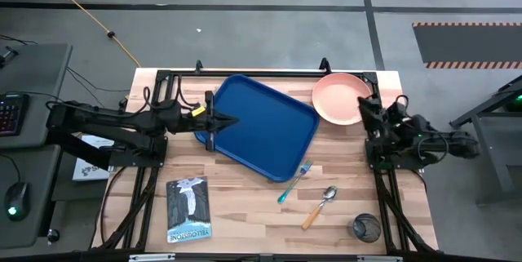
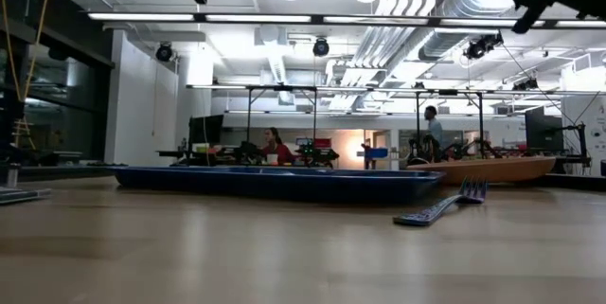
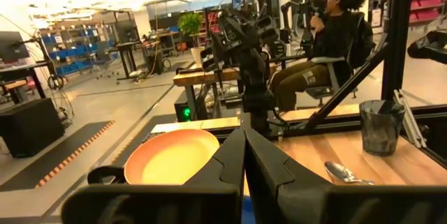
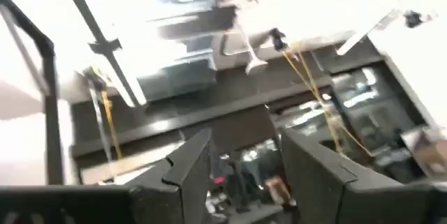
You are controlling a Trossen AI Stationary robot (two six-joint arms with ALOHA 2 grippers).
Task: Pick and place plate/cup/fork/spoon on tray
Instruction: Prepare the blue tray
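Tray [image 1: 261, 127] lies beside plate [image 1: 341, 98], booklet [image 1: 188, 210] apart; left gripper [image 1: 232, 121] closed empty, right gripper [image 1: 364, 108] parted.

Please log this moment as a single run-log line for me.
left gripper: jaws shut, at tray edge | right gripper: jaws open, beside plate | fork, spoon, cup: on table, off tray
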